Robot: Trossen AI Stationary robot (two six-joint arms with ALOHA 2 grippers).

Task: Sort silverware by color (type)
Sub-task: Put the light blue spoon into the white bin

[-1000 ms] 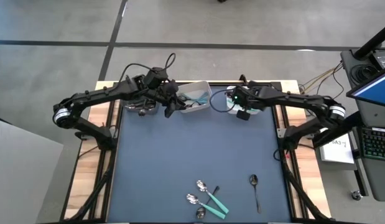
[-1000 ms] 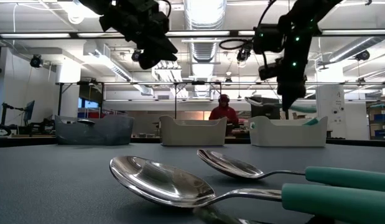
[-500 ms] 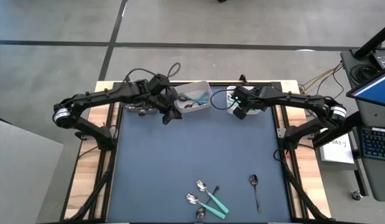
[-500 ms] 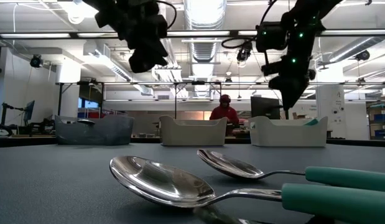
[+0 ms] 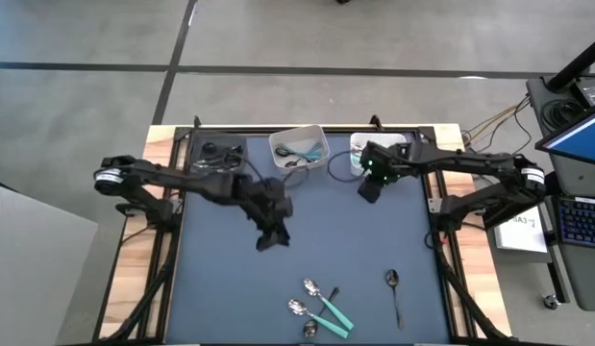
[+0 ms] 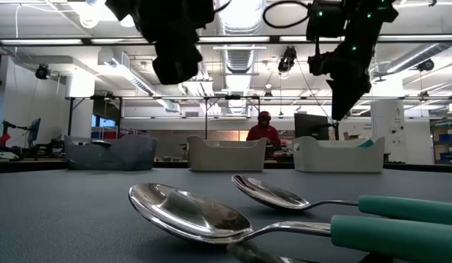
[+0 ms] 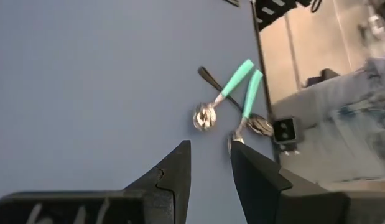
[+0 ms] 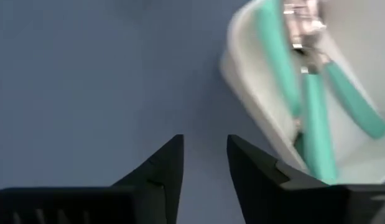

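Table (image 5: 220, 288): dark blue mat, wooden edges showing at both sides.
Dark grey bin (image 5: 212, 159): far left of the mat's back edge; contents too dim to read.
Middle white bin (image 5: 299, 150): back edge, centre; holds several light-blue pieces with dark parts beside them.
Right white bin (image 5: 358, 146): back edge, partly covered by the right arm; teal handles (image 8: 304, 81) lying inside, seen from the right wrist.
Left arm: stretched from the left side over mid-mat, well clear of the bins.
Left gripper (image 5: 268, 238): above bare mat, nothing between fingers, narrow gap open; pointing toward the near cluster.
Right arm: reaching in from the right side, wrist just in front of the right white bin.
Right gripper (image 5: 370, 188): over bare mat, fingers slightly apart, empty.
Spoon cluster (image 5: 318, 308): near edge, centre; two teal-handled spoons side by side, a dark-handled piece crossing beneath.
Lone dark spoon (image 5: 394, 293): near edge, right of the cluster, apart from it.
Person (image 6: 263, 131): in red, in the room beyond the table.
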